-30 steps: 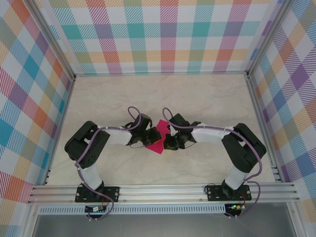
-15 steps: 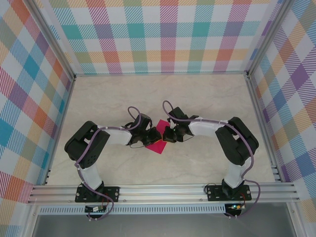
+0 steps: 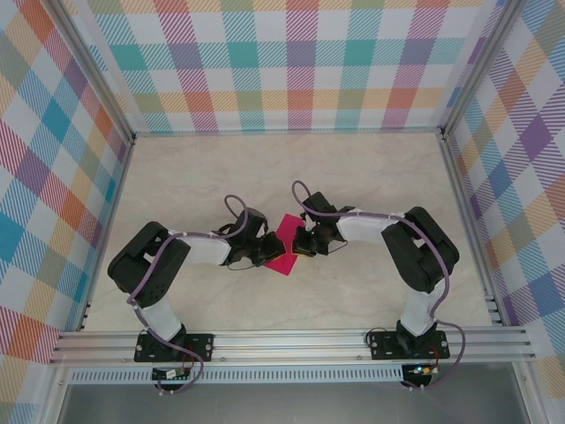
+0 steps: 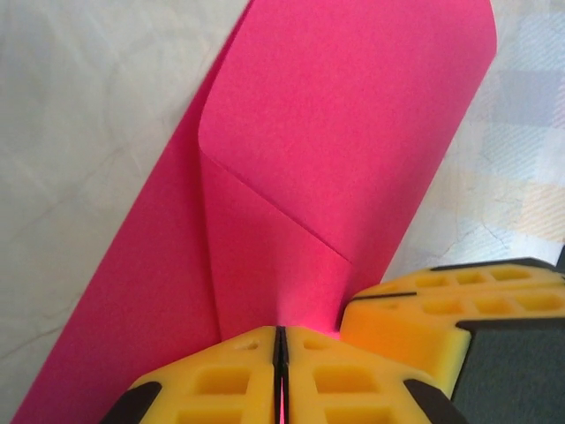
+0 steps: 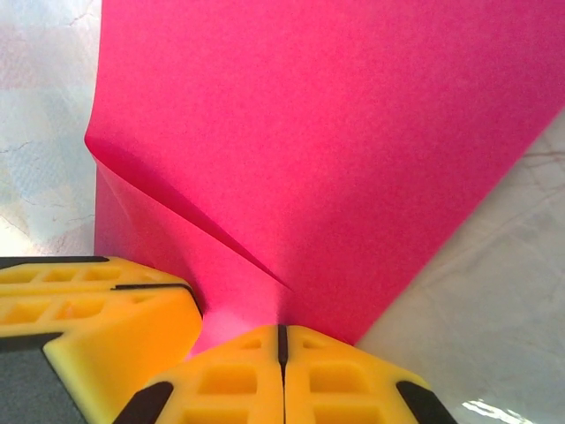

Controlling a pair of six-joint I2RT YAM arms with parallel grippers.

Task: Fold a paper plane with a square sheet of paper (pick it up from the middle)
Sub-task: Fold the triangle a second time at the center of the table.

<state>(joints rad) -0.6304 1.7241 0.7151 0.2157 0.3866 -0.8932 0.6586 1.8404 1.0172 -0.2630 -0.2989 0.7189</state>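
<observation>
square sheet of paper [image 4: 335,132] | pinched edge hidden between fingers [image 4: 212,384] | far end cut off

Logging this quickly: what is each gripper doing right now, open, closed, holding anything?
Left gripper: closed, pinching the partly folded pink paper sheet.
Right gripper: closed, pinching the same pink paper sheet.

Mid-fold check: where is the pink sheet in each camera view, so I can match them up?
Top external: pink sheet mid-table, between left pincer and right pincer.
Left wrist: rising from the shut left pincer toward upper right, flap creased.
Right wrist: fanning up from the shut right pincer, across most of the frame.
Shared landmark: both pincers pinch it side by side; each wrist view has the other's yellow fingers alongside.
</observation>
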